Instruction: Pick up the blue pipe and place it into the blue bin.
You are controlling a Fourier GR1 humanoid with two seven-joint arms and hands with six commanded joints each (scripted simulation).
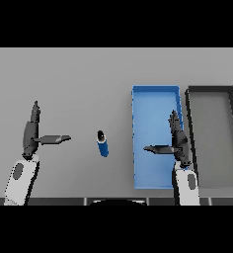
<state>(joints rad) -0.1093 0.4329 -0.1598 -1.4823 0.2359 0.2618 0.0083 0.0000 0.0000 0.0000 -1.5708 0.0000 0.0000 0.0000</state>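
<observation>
Grey table point(89, 74): blue pipe point(103, 143) lies left of the blue bin point(155, 91). Right hand point(177, 143) spread over that bin; left hand point(32, 136) spread, far left.

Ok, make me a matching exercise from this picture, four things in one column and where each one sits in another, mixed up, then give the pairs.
Things:
1. blue pipe
2. blue bin
3. grey bin
4. left hand

Places:
A. farthest to the right on the table
B. on the table between the two hands
C. over the table's left side, fingers straight
D. partly under the right hand

Pairs: 1-B, 2-D, 3-A, 4-C
</observation>
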